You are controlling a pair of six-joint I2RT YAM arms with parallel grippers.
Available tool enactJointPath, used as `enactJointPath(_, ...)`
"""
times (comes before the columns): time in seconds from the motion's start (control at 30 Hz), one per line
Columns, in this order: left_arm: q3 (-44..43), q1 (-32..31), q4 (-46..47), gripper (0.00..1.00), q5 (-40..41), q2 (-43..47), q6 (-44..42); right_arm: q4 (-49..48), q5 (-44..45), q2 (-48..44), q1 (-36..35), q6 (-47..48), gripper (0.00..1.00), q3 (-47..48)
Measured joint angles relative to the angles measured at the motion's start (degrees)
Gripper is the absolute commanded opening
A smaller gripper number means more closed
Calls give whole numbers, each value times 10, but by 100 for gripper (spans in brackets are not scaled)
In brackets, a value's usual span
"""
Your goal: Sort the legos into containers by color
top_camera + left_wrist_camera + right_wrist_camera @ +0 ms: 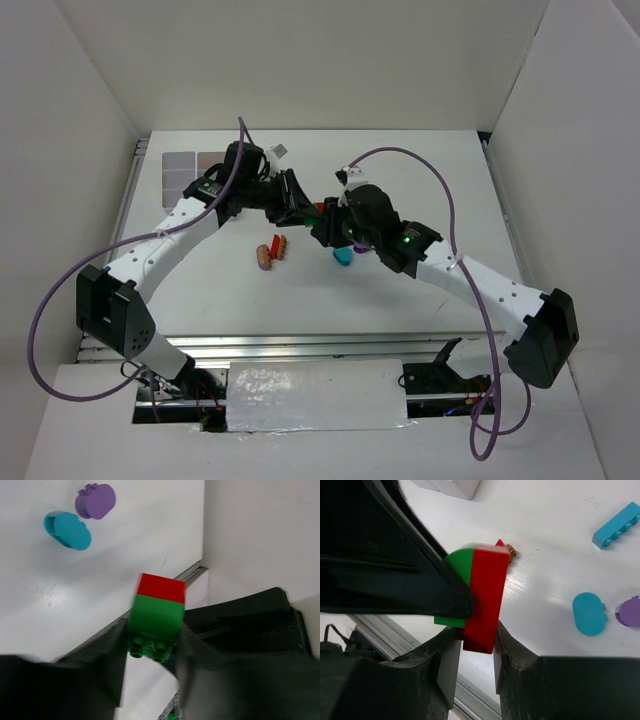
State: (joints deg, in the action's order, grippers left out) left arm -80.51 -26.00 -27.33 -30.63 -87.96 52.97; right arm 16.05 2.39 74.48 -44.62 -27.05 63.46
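The green lego (154,617) and red lego (485,595), stuck together, are hanging above the counter (430,180), the left end effector (152,642) pinching green and the right end effector (476,652) pinching red. Pulling straight apart with firm grips is looking wisest. White walls (90,100) are enclosing the smooth counter.

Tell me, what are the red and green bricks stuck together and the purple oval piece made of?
The red brick and the green brick look like hard moulded plastic: even colour, crisp edges, a soft sheen, and round studs on the green one. The purple oval piece seems to be the same plastic, smooth and slightly glossy, with small bumps along one edge.
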Motion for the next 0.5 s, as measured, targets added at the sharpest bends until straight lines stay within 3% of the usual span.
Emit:
enactJointPath(0.07, -4, -1, 7, 12, -7, -4, -5, 5, 2, -5, 1, -4, 2, 0)
enactJointPath(0.1, -4, -1, 14, 0, -10, -5, -8, 4, 2, -6, 3, -4, 9, 0)
enactJointPath(0.13, -5, -1, 17, 0, -13, -6, -6, 4, 1, -9, 4, -4, 49, 0)
enactJointPath(0.2, -5, -1, 26, 0, -19, -6, -3, 0, -9, -15, 5, -8, 100, -3)
enactJointPath(0.37, -5, 1, 77, 0, -43, -6, -8, -20, -93, -64, 23, -8, 100, -28)
enactJointPath(0.5, 3, 9, 176, 0, -116, -4, -6, -26, -217, -107, 101, -8, 100, -40)
